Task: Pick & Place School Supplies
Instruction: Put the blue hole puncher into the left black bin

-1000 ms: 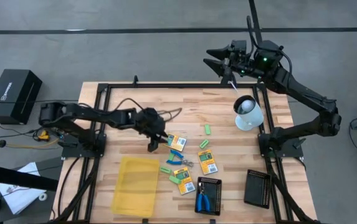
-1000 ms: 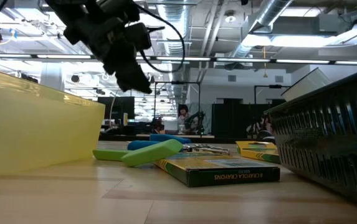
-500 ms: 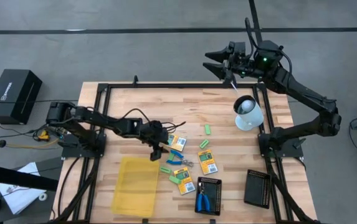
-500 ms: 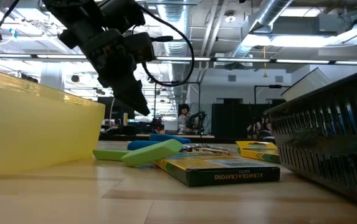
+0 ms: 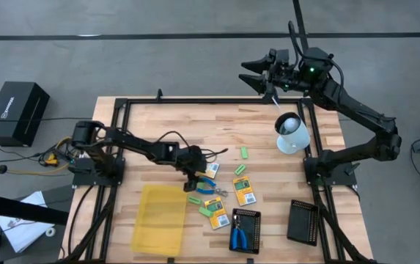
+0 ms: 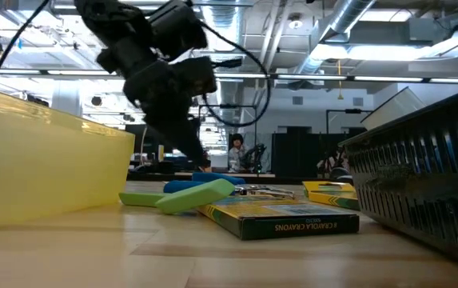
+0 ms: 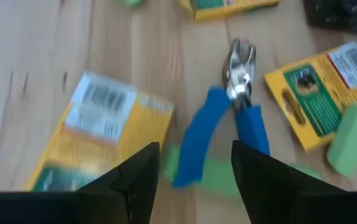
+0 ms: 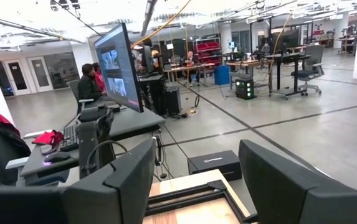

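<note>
My left gripper (image 5: 192,178) is open and hangs low over the middle of the table, touching nothing. In the left wrist view its fingers (image 7: 197,190) stand on either side of the handles of a blue-handled scissor-like tool (image 7: 228,121), which lies with its handles across a green block. One yellow-orange pack (image 7: 106,134) lies on one side of the tool and another (image 7: 315,93) on the other. A green block (image 7: 347,146) rests on that second pack's edge. The second blue tool (image 5: 237,236) lies in a black ribbed tray (image 5: 251,217). My right gripper (image 5: 255,73) is open and raised beyond the far edge.
The translucent yellow tray (image 5: 162,218) stands near the front edge, left of the supplies. A second black tray (image 5: 302,221) is at the front right. A white cup-like object (image 5: 292,132) stands at the right. More packs (image 5: 244,191) and green blocks (image 5: 245,152) lie scattered mid-table.
My left gripper has gone toward the table's right and near edges and down, coming over the blue-handled tool on the table. Nothing on the table has moved.
</note>
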`<state>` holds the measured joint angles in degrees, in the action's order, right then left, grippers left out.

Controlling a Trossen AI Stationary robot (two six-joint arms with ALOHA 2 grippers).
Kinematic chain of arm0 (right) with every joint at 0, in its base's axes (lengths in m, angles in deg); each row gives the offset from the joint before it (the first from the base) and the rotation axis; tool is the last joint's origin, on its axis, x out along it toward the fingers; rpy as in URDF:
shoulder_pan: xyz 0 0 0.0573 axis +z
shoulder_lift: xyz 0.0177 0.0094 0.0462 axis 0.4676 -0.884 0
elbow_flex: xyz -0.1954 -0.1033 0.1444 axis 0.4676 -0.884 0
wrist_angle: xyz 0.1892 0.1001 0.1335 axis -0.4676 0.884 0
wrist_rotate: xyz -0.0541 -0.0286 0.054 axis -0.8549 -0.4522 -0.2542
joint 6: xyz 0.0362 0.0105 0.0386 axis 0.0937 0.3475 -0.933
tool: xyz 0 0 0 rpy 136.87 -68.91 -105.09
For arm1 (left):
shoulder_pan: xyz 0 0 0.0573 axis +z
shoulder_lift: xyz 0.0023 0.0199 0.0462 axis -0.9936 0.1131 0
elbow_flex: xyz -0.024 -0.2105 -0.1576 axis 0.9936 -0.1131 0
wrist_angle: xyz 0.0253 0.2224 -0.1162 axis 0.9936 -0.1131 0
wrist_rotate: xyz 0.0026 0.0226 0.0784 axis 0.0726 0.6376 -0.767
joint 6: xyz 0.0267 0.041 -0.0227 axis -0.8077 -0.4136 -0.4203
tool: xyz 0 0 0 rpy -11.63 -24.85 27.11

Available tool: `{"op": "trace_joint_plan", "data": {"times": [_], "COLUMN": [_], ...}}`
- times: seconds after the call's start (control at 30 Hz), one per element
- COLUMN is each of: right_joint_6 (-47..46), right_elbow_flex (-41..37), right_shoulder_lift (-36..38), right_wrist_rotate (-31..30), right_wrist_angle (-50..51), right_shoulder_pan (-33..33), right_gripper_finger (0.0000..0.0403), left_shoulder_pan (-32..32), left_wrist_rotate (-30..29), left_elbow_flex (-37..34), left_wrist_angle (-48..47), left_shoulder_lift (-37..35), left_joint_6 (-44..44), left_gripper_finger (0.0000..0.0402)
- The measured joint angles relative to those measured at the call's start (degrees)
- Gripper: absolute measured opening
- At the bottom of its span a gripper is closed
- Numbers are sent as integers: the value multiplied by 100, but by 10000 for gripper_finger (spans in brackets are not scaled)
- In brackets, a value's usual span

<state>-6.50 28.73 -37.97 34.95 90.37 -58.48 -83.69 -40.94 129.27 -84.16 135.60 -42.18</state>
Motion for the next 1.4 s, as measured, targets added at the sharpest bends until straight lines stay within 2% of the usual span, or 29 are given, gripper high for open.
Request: {"op": "trace_joint_plan", "data": {"times": [0.13,0.37,0.77,0.9,1.4], "right_joint_6": [-2,-11,0,0,0], "right_elbow_flex": [0,0,0,0,0], "right_shoulder_lift": [0,0,0,0,0], "right_wrist_rotate": [-1,0,0,0,0], "right_wrist_angle": [0,-1,4,4,3], "right_shoulder_pan": [-66,-115,-145,-145,-145], "right_gripper_finger": [224,224,224,224,224], "left_shoulder_pan": [20,20,20,20,20], "left_wrist_rotate": [25,328,280,275,88], "left_elbow_flex": [324,351,351,345,344], "left_wrist_angle": [-63,-335,-569,-614,-609], "left_shoulder_lift": [252,433,431,467,505], "left_joint_6": [-185,-195,-308,-314,-137], "left_gripper_finger": [193,193,188,164,27]}}
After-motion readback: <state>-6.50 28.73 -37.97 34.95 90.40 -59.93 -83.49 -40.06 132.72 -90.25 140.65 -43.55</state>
